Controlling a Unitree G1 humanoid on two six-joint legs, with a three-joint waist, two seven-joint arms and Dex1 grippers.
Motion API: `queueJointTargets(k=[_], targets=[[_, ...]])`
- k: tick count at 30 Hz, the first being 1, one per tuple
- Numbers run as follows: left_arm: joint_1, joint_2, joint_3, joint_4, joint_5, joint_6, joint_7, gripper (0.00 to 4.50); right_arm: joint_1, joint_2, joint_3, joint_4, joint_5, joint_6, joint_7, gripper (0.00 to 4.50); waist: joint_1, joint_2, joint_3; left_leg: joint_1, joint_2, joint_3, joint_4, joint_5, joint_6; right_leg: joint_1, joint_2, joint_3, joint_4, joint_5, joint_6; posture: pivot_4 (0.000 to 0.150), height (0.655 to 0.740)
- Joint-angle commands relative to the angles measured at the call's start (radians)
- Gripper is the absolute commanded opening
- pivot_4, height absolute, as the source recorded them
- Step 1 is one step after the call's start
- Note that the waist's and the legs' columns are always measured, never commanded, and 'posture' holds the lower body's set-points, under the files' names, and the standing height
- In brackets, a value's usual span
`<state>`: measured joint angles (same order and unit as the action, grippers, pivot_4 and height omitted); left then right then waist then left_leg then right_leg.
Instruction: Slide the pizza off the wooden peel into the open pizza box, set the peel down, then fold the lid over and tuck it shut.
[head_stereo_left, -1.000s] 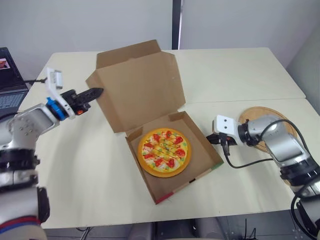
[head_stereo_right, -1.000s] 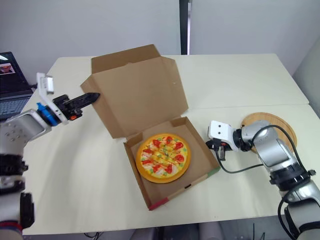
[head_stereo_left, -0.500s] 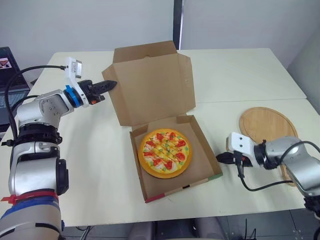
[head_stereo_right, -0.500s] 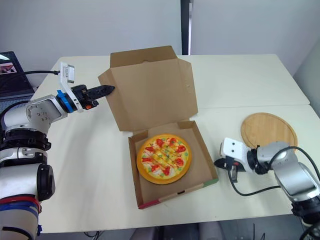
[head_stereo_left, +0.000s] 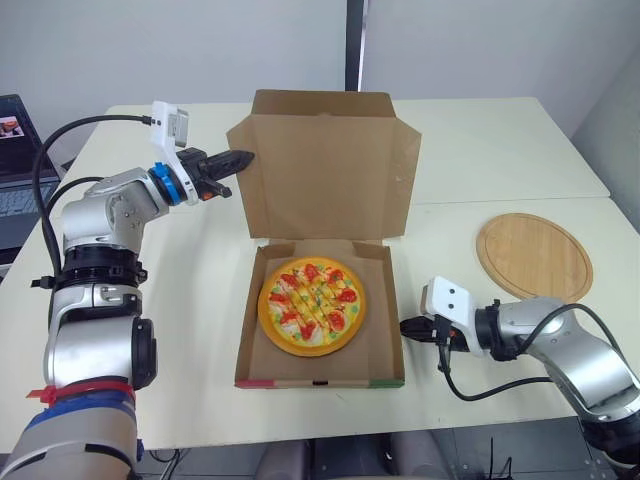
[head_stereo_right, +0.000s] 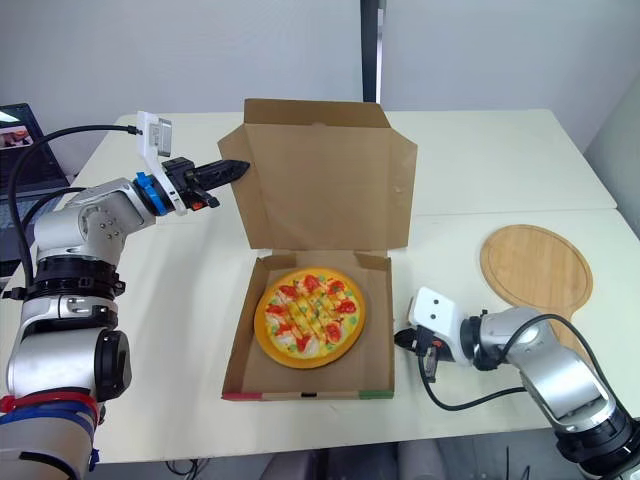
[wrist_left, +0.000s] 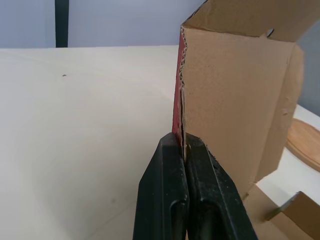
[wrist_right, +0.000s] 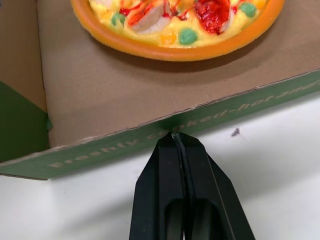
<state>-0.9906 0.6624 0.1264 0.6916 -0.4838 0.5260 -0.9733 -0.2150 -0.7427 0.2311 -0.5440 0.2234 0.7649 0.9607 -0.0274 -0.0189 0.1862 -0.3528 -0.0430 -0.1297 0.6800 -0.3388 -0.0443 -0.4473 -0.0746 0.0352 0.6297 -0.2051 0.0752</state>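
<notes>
Pinched the left side flap of the lid (head_stereo_left: 330, 170) between the closed fingers of the left gripper (head_stereo_left: 243, 158), raised above the table (head_stereo_left: 480, 150). Confirmed the pinch in the left wrist view: corrugated edge seated between the two black fingers (wrist_left: 165, 190), with the red-printed face against one finger and plain cardboard against the other. Held the lid upright, just right of that gripper's tips, rising from the rear wall of the box (head_stereo_left: 320, 381).

Found the pizza (head_stereo_left: 312, 307) lying flat inside the box tray, below and to the right of the left gripper and just left of the right gripper (head_stereo_left: 405, 328).

Set the right gripper low at table level, fingers (wrist_right: 160, 200) pressed together with nothing between them, tips against the outer green side wall of the box. Noted in the right wrist view the orange rim of the pizza just beyond that wall.

Located the wooden peel (head_stereo_left: 533, 256) flat on the table, right of and beyond the right gripper, apart from both the gripper and the box.
</notes>
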Motion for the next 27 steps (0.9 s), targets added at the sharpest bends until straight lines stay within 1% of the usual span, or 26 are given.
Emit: queueJointTargets(k=[1,4,8,9,11,12,16,17,19,20,21,22,27], targets=[[-0.014,-0.001,0.008,-0.036,0.022,-0.029,-0.020,0.00,-0.021,0.013,0.000,-0.039,0.008,-0.006,-0.035,0.05,0.000,0.000,0.000,0.000,0.000,0.000,0.000,0.000,0.000,0.000,0.000,0.000,0.000,0.000,0.000,0.150,0.7400],[-0.001,0.005,0.014,-0.062,0.029,-0.034,-0.022,0.00,-0.031,0.009,-0.043,-0.014,-0.004,-0.021,-0.073,0.05,0.000,0.000,0.000,0.000,0.000,0.000,0.000,0.000,0.000,0.000,0.000,0.000,0.000,0.000,0.000,0.150,0.7400],[0.007,0.009,0.033,-0.087,0.032,-0.051,-0.009,0.00,-0.045,0.009,-0.144,0.023,0.028,-0.025,-0.105,0.05,0.000,0.000,0.000,0.000,0.000,0.000,0.000,0.000,0.000,0.000,0.000,0.000,0.000,0.000,0.000,0.150,0.7400],[0.007,0.008,0.037,-0.093,0.031,-0.054,-0.006,0.00,-0.060,0.020,-0.171,0.042,0.026,-0.028,-0.131,0.21,0.000,0.000,0.000,0.000,0.000,0.000,0.000,0.000,0.000,0.000,0.000,0.000,0.000,0.000,0.000,0.150,0.7400],[0.006,0.004,0.042,-0.110,0.027,-0.056,-0.002,0.00,-0.101,0.042,-0.220,0.084,0.038,-0.037,-0.165,0.65,0.000,0.000,0.000,0.000,0.000,0.000,0.000,0.000,0.000,0.000,0.000,0.000,0.000,0.000,0.000,0.150,0.7400],[0.005,0.003,0.044,-0.119,0.026,-0.058,0.000,0.00,-0.121,0.052,-0.237,0.101,0.044,-0.040,-0.180,0.97,0.000,0.000,0.000,0.000,0.000,0.000,0.000,0.000,0.000,0.000,0.000,0.000,0.000,0.001,0.000,0.150,0.7400],[0.003,0.007,0.062,-0.159,0.015,-0.055,0.011,0.00,-0.168,0.081,-0.268,0.126,0.065,-0.040,-0.212,2.43,-0.002,0.000,0.000,0.000,0.000,0.000,0.000,0.000,0.000,0.000,0.000,0.000,0.001,0.001,-0.001,0.150,0.7400],[0.007,0.011,0.070,-0.176,0.009,-0.049,0.015,0.00,-0.171,0.085,-0.271,0.119,0.074,-0.033,-0.214,2.74,-0.002,0.000,0.000,0.000,0.000,0.001,0.000,0.000,0.000,0.000,0.000,0.001,0.001,0.001,-0.001,0.150,0.7400],[0.015,0.017,0.089,-0.209,-0.003,-0.037,0.023,0.00,-0.169,0.082,-0.267,0.110,0.079,-0.030,-0.214,3.51,-0.002,0.000,0.000,-0.001,0.000,0.000,0.000,0.000,0.000,-0.001,0.000,0.001,0.001,0.001,-0.001,0.150,0.7400],[0.018,0.019,0.096,-0.220,-0.007,-0.031,0.027,0.00,-0.167,0.078,-0.263,0.107,0.080,-0.034,-0.214,3.80,-0.002,0.000,0.000,-0.001,0.000,0.001,0.000,0.000,0.000,-0.001,0.000,0.001,0.001,0.001,-0.001,0.150,0.7400],[0.024,0.022,0.102,-0.237,-0.012,-0.024,0.030,0.00,-0.167,0.081,-0.265,0.109,0.082,-0.033,-0.222,4.22,-0.003,0.000,0.000,-0.001,0.000,0.001,0.000,0.000,0.000,-0.001,0.000,0.001,0.001,0.001,-0.001,0.150,0.7400],[0.033,0.026,0.109,-0.258,-0.017,-0.015,0.031,0.00,-0.167,0.085,-0.267,0.112,0.084,-0.031,-0.230,4.46,-0.003,0.000,0.000,-0.001,0.000,0.001,0.000,0.000,0.000,-0.001,0.000,0.001,0.001,0.001,-0.001,0.150,0.7400],[0.081,0.035,0.138,-0.363,-0.046,0.034,0.045,0.00,-0.189,0.123,-0.289,0.124,0.115,-0.008,-0.272,4.46,-0.004,0.000,0.000,-0.001,0.000,0.001,0.000,0.000,0.000,-0.002,0.000,0.002,0.002,0.001,-0.001,0.150,0.7400]])
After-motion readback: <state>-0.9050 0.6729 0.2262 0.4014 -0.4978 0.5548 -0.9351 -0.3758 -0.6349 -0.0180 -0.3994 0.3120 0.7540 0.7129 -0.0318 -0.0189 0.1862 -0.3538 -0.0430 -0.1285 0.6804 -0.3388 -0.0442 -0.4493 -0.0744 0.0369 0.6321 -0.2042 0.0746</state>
